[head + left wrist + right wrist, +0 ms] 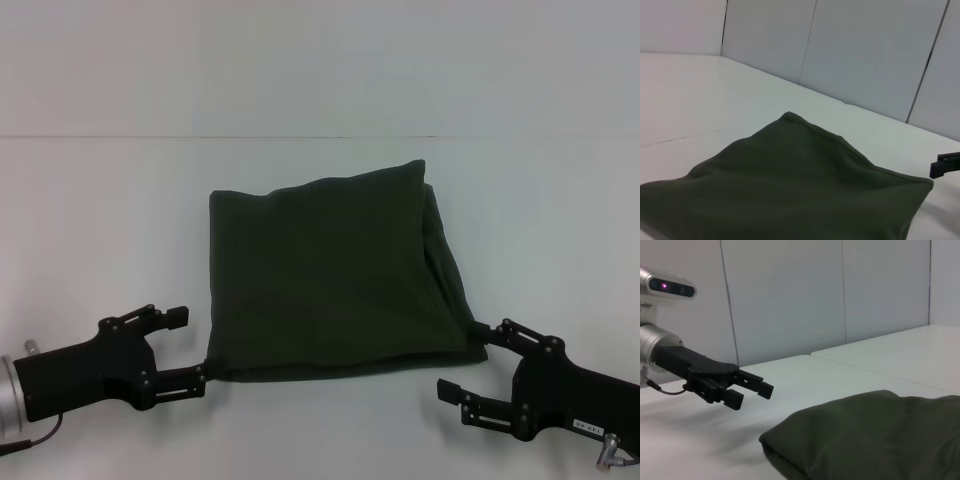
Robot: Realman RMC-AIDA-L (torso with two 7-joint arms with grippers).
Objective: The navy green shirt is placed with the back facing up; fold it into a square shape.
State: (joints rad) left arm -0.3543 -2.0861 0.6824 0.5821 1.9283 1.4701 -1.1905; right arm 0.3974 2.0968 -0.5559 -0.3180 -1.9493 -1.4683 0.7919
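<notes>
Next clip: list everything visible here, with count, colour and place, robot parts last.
shirt: one, dark green, folded into a rough square, lying mid-table between the two grippers.
table: one, white, under everything; a seam runs across it behind the shirt.
wall panels: several, pale grey, behind the table in the wrist views.
left gripper: one, black, open, at the shirt's near left corner.
right gripper: one, black, open, at the shirt's near right corner.

Head looks down; wrists skim low; all share shirt (335,275).
</notes>
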